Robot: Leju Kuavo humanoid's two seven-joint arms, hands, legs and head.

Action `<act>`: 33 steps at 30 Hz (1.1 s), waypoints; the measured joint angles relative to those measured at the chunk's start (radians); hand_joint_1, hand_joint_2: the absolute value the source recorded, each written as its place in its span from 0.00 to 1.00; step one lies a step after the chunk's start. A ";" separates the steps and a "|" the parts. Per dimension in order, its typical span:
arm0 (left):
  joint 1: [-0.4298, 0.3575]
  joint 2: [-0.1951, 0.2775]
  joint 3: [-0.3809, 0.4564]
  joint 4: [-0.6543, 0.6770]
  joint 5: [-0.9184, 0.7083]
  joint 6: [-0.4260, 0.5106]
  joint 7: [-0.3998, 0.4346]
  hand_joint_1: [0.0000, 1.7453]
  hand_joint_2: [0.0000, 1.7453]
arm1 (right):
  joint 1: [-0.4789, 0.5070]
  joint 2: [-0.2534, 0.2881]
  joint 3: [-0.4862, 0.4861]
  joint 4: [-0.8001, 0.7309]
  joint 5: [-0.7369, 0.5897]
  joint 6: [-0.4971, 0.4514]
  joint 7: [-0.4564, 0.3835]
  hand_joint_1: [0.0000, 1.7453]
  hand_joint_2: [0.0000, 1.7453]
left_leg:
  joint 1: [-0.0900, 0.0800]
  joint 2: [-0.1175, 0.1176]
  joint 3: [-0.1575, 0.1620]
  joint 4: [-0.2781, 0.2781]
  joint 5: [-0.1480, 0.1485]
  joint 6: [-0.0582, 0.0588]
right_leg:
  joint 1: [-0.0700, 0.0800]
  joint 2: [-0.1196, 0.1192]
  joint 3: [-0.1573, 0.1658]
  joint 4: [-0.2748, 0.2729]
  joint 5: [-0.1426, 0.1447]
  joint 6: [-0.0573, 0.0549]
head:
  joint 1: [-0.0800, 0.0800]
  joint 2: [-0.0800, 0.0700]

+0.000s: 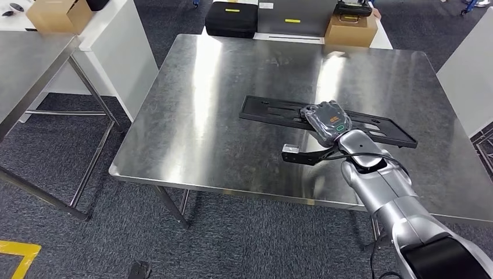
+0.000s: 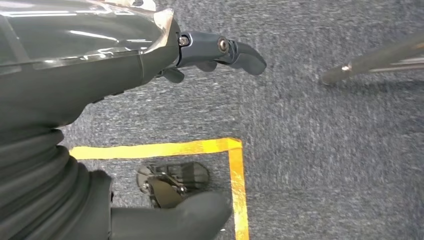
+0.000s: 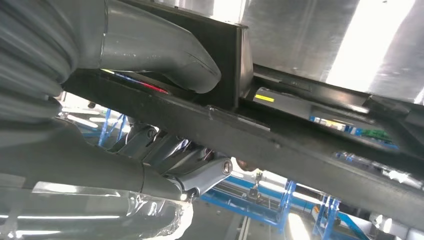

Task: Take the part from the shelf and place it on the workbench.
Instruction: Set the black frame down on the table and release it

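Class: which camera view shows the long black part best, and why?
The head view: the whole black part is held over the steel workbench, with the right hand on it. The right wrist view shows its underside close up. The left wrist view looks at carpet.

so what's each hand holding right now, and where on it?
Right hand grips the long black part near its middle, thumb on one side, fingers on the other. Left hand holds nothing.

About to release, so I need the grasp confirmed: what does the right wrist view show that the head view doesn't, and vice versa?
Right wrist view alone: the thick grey thumb on one face of the long flat black slotted part, lighter fingers on the opposite face. Head view alone: the whole steel workbench, with the part's full length low over it. Both: the right hand gripping the part.
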 joint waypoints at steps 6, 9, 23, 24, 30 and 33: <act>0.000 0.004 0.001 0.000 -0.005 0.001 0.000 0.00 1.00 | -0.003 0.008 0.001 0.014 0.002 0.005 0.005 0.93 1.00 | 0.037 0.013 -0.115 0.148 -0.032 -0.034 | -0.006 0.002 0.015 0.001 -0.016 0.006 | -0.002 0.000; -0.001 0.006 0.002 0.000 -0.005 0.001 0.000 0.00 1.00 | -0.005 0.010 0.000 0.017 0.003 0.005 0.009 0.93 1.00 | 0.039 0.015 -0.034 -0.039 0.054 -0.034 | -0.010 0.003 0.029 0.000 -0.026 0.021 | -0.001 0.000; 0.003 0.007 0.003 0.000 -0.005 -0.009 -0.001 0.00 1.00 | 0.014 0.017 0.000 0.033 0.009 0.002 0.025 0.93 1.00 | 0.012 0.005 0.054 -0.079 0.022 0.032 | -0.001 0.000 -0.122 0.194 -0.047 0.063 | 0.003 0.000; 0.003 0.007 0.003 0.000 -0.005 -0.010 -0.001 0.00 1.00 | 0.013 0.017 0.000 0.034 0.010 0.002 0.025 0.93 1.00 | 0.009 0.005 0.064 -0.079 0.013 0.030 | 0.000 -0.001 -0.091 0.119 -0.013 0.063 | 0.003 0.000; 0.001 0.009 0.003 0.000 -0.008 -0.010 -0.001 0.00 1.00 | 0.011 0.018 -0.001 0.037 0.013 0.001 0.025 0.93 1.00 | 0.007 0.007 0.076 -0.062 -0.033 0.000 | 0.002 0.000 -0.022 0.002 0.006 0.021 | 0.001 0.000; 0.001 0.009 0.003 -0.001 -0.008 -0.010 -0.003 0.00 1.00 | 0.010 0.019 0.000 0.038 0.013 0.000 0.024 0.93 1.00 | 0.018 0.012 -0.008 0.087 -0.084 -0.025 | -0.006 0.003 0.004 -0.002 -0.014 0.001 | -0.002 0.000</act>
